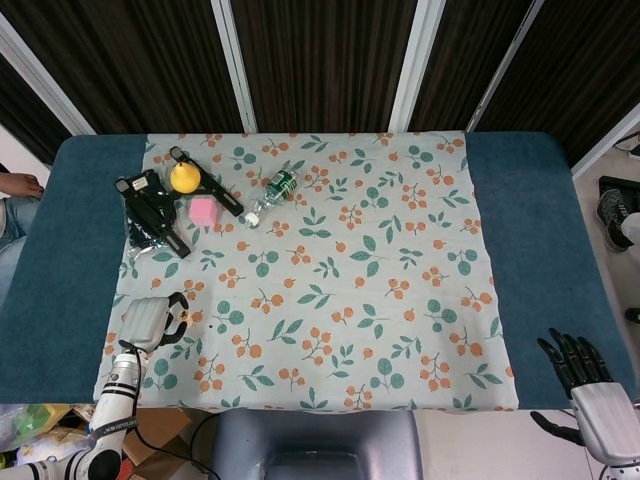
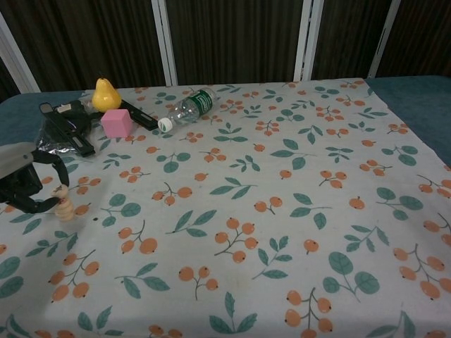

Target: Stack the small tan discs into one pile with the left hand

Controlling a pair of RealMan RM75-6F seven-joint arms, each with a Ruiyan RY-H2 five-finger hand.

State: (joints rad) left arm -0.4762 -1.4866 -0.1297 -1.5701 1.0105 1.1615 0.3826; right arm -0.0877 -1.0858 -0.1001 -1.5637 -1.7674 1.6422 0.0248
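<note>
The left hand (image 2: 25, 184) is running off the chest view's left edge, showing part of its grey back and its curled dark fingers (image 2: 44, 205). These are crowding the small tan discs (image 2: 63, 204), hiding whether they are touching. From the head view, the hand is covering the discs only partly.

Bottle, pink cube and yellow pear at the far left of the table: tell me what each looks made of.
Bottle: clear thin plastic, see-through and glinting, with a green label and white cap. Pink cube: matte with soft edges and no shine, probably foam or painted wood; the look leaves it open. Yellow pear: smooth with an even colour and slight sheen, likely a plastic or foam replica rather than real fruit.
</note>
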